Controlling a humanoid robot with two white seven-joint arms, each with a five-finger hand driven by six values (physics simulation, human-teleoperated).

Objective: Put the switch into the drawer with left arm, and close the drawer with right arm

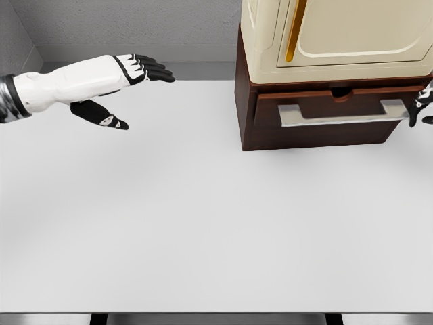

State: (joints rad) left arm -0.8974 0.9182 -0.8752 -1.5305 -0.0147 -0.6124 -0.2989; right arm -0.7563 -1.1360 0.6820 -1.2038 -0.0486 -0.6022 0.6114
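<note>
The drawer (pixel 331 112) stands slightly pulled out under the cream cabinet (pixel 338 37), its long handle (pixel 342 114) running crosswise; the right hand (pixel 423 105) sits at the handle's right end, touching or nearly so, its grip too cropped to tell. The left hand (pixel 128 74) hovers empty, fingers extended, well left of the drawer over the white table (pixel 203 223). No switch shows, presumably already inside, so the closing push falls to the nearer right hand, with nothing in the way.

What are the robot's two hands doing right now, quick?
Left hand: open, fingers stretched out, holding nothing.
Right hand: only a bit shows by the drawer handle; cannot tell.
</note>
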